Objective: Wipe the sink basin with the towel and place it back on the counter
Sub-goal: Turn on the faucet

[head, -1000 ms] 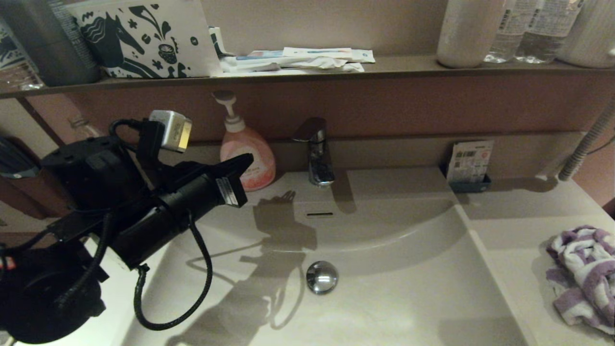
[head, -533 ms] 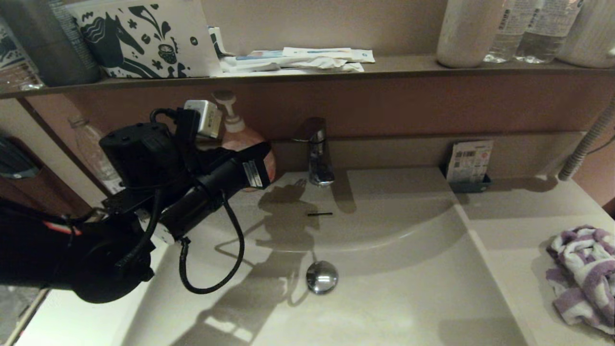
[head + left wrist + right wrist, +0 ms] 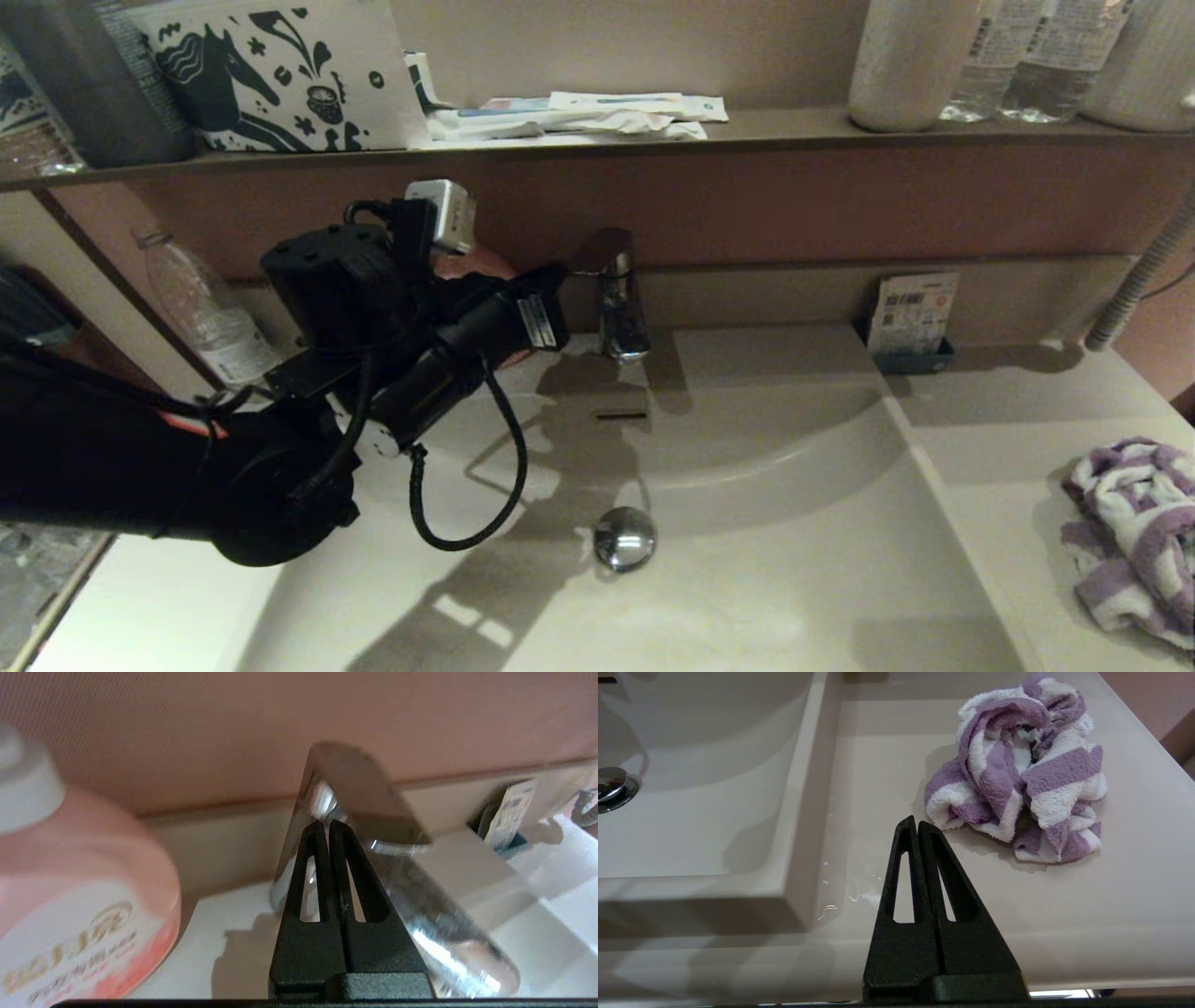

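Only our wrist views show fingers: left gripper (image 3: 325, 828) clenched empty beside the faucet (image 3: 355, 812); right gripper (image 3: 913, 823) likewise (near the towel (image 3: 1017, 779) on the worktop (image 3: 1134, 868)).

Faucet (image 3: 611, 294) and soap bottle (image 3: 79, 896) crowd the left end effector (image 3: 325, 828)

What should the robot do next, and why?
Probably push the left pincer a bit further onto the tap handle. It is shut and right at the tap, maybe to start water. The towel lies bunched on the counter, near the shut right pincer.
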Controlling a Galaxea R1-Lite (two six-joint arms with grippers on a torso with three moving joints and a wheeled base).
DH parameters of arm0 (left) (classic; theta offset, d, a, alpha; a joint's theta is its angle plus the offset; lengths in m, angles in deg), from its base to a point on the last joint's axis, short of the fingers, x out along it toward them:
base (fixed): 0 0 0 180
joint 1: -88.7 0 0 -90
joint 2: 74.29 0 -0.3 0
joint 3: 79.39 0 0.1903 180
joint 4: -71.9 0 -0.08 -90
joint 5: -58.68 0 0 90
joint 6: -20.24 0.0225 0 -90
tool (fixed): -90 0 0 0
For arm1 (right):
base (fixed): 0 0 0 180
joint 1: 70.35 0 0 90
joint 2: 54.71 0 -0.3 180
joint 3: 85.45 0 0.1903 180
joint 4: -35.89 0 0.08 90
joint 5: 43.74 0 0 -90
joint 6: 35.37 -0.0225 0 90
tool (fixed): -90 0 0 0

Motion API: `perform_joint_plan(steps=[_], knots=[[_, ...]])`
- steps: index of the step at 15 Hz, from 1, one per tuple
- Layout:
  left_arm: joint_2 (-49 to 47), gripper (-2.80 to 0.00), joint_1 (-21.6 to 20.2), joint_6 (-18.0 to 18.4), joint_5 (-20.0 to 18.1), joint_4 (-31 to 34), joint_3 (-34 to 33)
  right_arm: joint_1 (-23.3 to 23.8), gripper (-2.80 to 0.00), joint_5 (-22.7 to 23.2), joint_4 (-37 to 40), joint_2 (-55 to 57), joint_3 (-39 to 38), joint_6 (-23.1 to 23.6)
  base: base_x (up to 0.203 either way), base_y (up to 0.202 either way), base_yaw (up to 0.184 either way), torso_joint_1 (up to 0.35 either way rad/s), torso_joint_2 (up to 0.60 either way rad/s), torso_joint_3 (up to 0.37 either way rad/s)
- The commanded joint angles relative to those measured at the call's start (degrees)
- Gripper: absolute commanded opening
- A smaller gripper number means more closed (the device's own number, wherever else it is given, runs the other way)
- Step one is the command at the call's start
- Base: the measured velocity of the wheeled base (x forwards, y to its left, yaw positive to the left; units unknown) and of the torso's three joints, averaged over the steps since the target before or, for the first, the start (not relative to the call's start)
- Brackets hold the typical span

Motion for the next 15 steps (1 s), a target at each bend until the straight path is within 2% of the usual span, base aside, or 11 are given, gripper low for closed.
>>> perform_joint_plan(steps=[1,4,10,13,15], knots=[[-0.3,-2.80,0.0,-0.1,0.0,-0.2,1.9,0.0,-2.80,0.0,0.0,0.0,0.0,0.0,0.000,0.000,0.000,0.000,0.00,0.000],[0.4,-2.80,-0.5,-0.2,0.0,-0.1,3.3,0.0,-2.80,0.0,0.0,0.0,0.0,0.0,0.000,0.000,0.000,0.000,0.00,0.000],[0.8,-2.80,-0.4,-0.3,0.9,0.9,1.2,0.0,-2.80,0.0,0.0,0.0,0.0,0.0,0.000,0.000,0.000,0.000,0.00,0.000],[0.8,-2.80,-2.7,-0.3,0.8,0.7,1.0,0.0,-2.80,0.0,0.0,0.0,0.0,0.0,0.000,0.000,0.000,0.000,0.00,0.000],[1.4,-2.80,-1.9,-0.2,0.7,0.7,-1.4,0.0,-2.80,0.0,0.0,0.0,0.0,0.0,0.000,0.000,0.000,0.000,0.00,0.000]])
